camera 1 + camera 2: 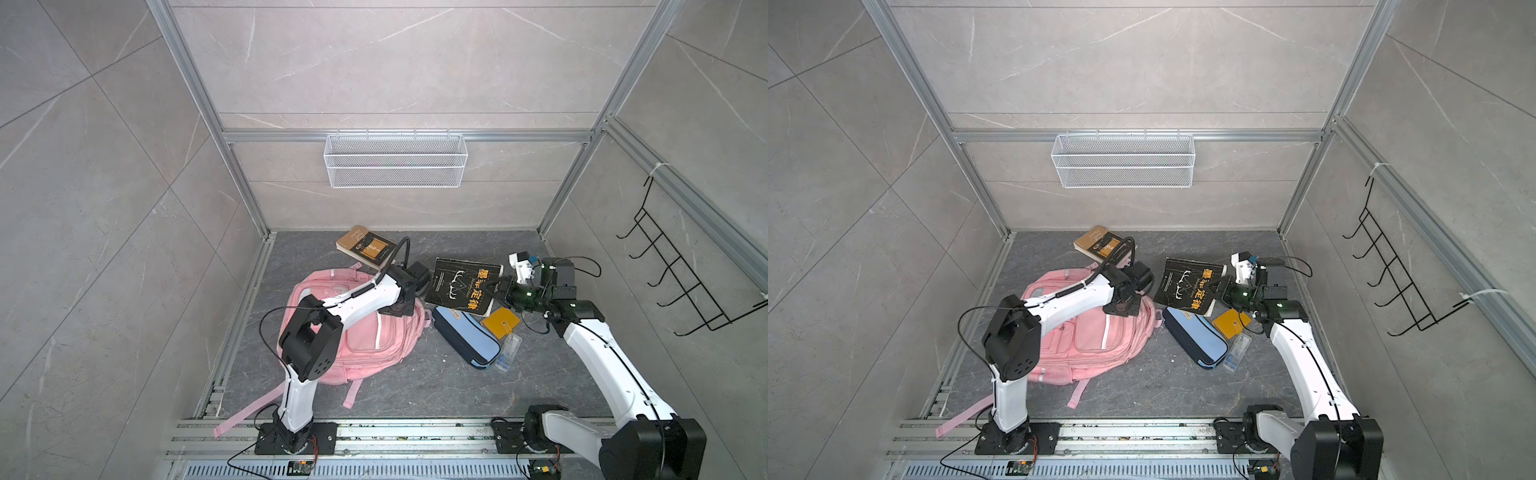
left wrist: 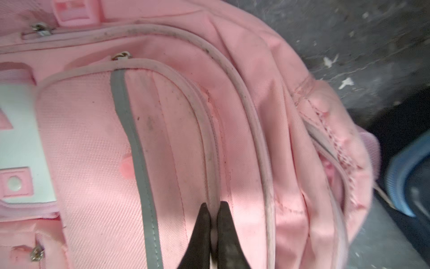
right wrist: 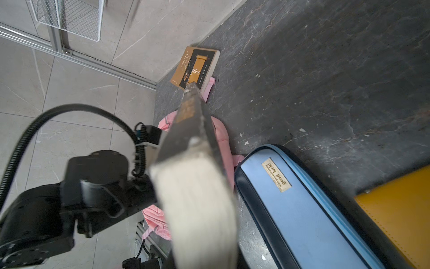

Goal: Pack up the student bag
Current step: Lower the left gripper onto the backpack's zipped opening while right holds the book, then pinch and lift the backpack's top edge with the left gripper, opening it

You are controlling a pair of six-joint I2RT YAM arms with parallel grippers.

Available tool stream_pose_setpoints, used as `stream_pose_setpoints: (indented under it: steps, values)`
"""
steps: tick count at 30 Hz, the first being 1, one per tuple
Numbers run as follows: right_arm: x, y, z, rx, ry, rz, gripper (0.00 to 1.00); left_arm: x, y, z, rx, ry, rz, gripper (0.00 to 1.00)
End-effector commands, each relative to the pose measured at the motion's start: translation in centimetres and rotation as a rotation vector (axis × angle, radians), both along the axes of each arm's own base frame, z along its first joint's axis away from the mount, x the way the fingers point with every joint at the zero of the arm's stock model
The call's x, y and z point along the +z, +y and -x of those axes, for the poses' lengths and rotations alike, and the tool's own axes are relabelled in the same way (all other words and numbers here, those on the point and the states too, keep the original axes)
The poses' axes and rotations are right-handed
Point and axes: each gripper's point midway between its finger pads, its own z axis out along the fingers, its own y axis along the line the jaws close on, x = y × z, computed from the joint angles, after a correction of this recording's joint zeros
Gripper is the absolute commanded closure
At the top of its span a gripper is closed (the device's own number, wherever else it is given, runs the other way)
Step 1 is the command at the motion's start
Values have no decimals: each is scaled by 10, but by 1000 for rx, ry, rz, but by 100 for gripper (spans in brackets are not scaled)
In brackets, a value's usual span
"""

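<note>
Closest to the lens in the left wrist view, the left gripper (image 2: 213, 208) has its two black tips pinched together on the grey piped edge of a front pocket of the student bag (image 2: 93, 139). In both top views the bag lies front up on the left half of the floor, with its straps trailing toward the arm bases. Across from it the right gripper (image 1: 496, 288) is clamped on one edge of a black book (image 1: 463, 284), held tilted clear of the floor above the light-blue pencil case (image 1: 465, 338) (its page block fills the right wrist view). I judge the step to be a loading: one arm takes the bag's fabric while the other presents a book. Next, the pinched edge wants lifting so that a mouth opens, though I cannot tell whether any zip is undone. The book must then travel leftward and go in edge first. A brown book (image 1: 365, 246), a yellow case (image 1: 500, 322) and a clear plastic box (image 1: 509, 351) lie unpacked. The floor is dark grey veined stone (image 1: 415, 386), and around it are pale tiled walls, an aluminium frame, a white wire basket (image 1: 395, 160) and a black hook rack (image 1: 681, 282).
</note>
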Motion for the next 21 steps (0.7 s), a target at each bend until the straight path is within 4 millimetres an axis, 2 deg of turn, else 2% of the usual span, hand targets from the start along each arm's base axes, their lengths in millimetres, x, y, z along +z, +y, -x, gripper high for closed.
stream_pose_setpoints:
  steps: [1,5,13,17,21]
  values:
    - [38,5,3,45,-129,-18,100,83,9,-10,6,-127,239,100]
    - [40,10,6,68,-141,-48,100,118,22,-12,-43,-199,509,100]
    - [40,28,6,126,-135,-121,100,190,51,6,-208,-326,824,100]
    - [37,44,5,145,-123,-119,100,223,61,19,-290,-402,921,100]
    - [32,74,6,177,-96,-151,100,238,64,27,-328,-427,991,100]
